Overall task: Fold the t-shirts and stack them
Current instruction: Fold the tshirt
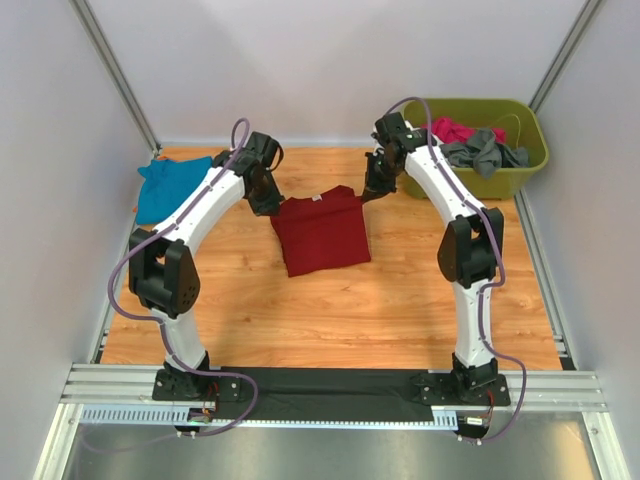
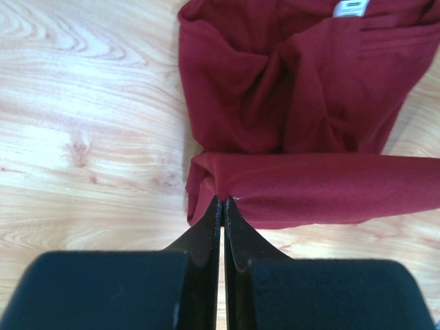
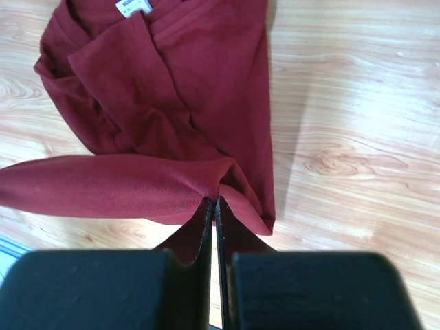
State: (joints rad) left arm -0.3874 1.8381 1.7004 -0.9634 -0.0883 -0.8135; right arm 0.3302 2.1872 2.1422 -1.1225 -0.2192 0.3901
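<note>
The dark red t-shirt (image 1: 322, 232) lies partly folded in the middle of the wooden table, its white label (image 2: 349, 7) showing near the collar. My left gripper (image 1: 266, 205) is shut on the shirt's far left corner (image 2: 206, 180). My right gripper (image 1: 371, 192) is shut on its far right corner (image 3: 234, 180). Both hold the edge raised, and the cloth (image 3: 103, 185) hangs stretched between them. The teal-blue t-shirt (image 1: 166, 185) lies folded at the table's far left edge.
A green bin (image 1: 528, 155) stands at the far right and holds pink (image 1: 455, 130) and dark grey (image 1: 485, 152) garments. Grey walls close in the table on the left, back and right.
</note>
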